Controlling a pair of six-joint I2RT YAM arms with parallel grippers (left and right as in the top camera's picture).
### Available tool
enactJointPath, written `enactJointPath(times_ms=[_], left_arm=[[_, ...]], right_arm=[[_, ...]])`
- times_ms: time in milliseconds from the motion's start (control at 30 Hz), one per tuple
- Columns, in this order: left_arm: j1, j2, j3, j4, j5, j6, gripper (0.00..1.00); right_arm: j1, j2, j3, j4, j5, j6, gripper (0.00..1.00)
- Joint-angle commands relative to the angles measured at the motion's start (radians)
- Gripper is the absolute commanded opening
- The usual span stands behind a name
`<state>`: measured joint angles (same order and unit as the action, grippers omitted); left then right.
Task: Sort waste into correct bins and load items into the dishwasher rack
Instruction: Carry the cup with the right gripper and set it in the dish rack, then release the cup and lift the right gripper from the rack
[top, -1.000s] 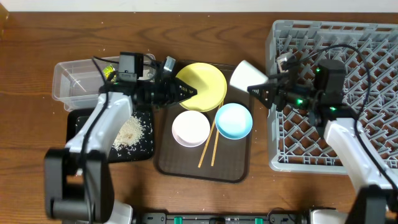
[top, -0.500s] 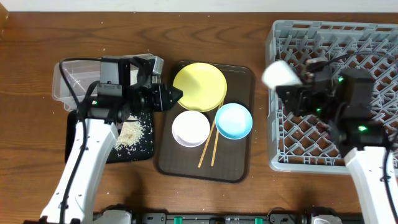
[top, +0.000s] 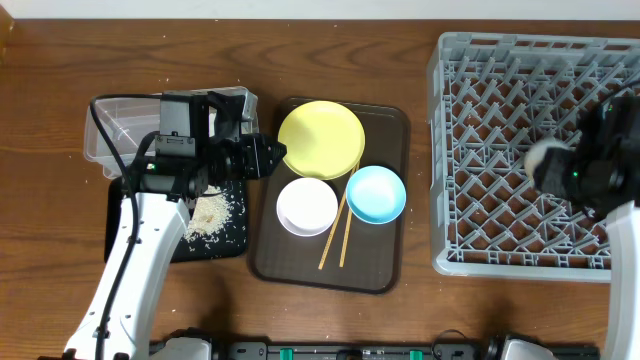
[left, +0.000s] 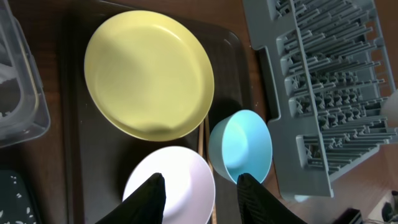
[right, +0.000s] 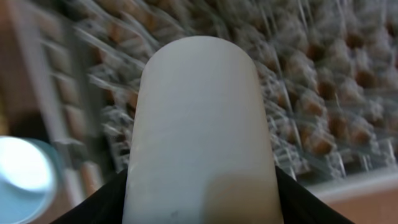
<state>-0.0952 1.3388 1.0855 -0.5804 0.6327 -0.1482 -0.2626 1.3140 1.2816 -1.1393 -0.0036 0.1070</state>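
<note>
A robot lab bench staged as a dish-clearing station; white, cabled robot arms work over a brown wooden worktop; a large square grey plastic dishwasher rack sits beside a dark brown serving tray of crockery.

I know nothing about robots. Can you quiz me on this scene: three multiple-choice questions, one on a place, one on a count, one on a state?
1. How many bowls sit on the dark brown serving tray?
A. Two
B. One
C. Three
2. Where is the small pale cup?
A. On that tray
B. In a clear plastic tub
C. In the right gripper, over the large grey plastic lattice rack
3. What is the left gripper doing?
A. Shut on a round yellow plate
B. Open, holding nothing
C. Shut on thin wooden chopsticks
Answers: 1 A: a white bowl and a light blue bowl. 2 C: the right wrist view shows it clamped; overhead, it is above the lattice. 3 B: its fingers stand apart, nothing between them.
</note>
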Motion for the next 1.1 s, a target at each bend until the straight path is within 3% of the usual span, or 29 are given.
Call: enactJointPath(times_ms=[0, 267, 467, 500, 567, 667, 933, 1067], left_arm=[[0.0, -0.005, 0.011, -0.003, -0.017, 0.021, 0.41], [0.0, -0.005, 0.011, -0.006, -0.018, 0.021, 0.41], [0.0, -0.005, 0.011, -0.006, -0.017, 0.021, 0.41], [0.0, -0.005, 0.011, -0.006, -0.017, 0.021, 0.41], [0.0, -0.005, 0.011, -0.006, -0.017, 0.021, 0.41], [0.0, -0.005, 0.011, -0.007, -0.017, 0.021, 0.44], [0.0, -0.005, 0.011, -0.053, -0.077, 0.021, 0.48], [0.0, -0.005, 0.011, -0.155, -0.212, 0.021, 0.52]], right_arm=[[-0.073, 0.076, 0.014, -0.051, 0.06, 0.013, 0.01], [-0.175, 0.196, 0.013, -0.08, 0.059, 0.027, 0.02], [-0.183, 0.241, 0.01, -0.096, 0.023, 0.027, 0.22], [-0.183, 0.244, 0.01, -0.095, 0.021, 0.027, 0.27], [-0.182, 0.247, 0.01, -0.095, 0.02, 0.027, 0.52], [-0.182, 0.247, 0.01, -0.091, 0.02, 0.027, 0.98], [-0.182, 0.247, 0.011, -0.074, -0.083, 0.027, 0.98], [-0.177, 0.244, 0.018, -0.053, -0.197, -0.012, 0.88]])
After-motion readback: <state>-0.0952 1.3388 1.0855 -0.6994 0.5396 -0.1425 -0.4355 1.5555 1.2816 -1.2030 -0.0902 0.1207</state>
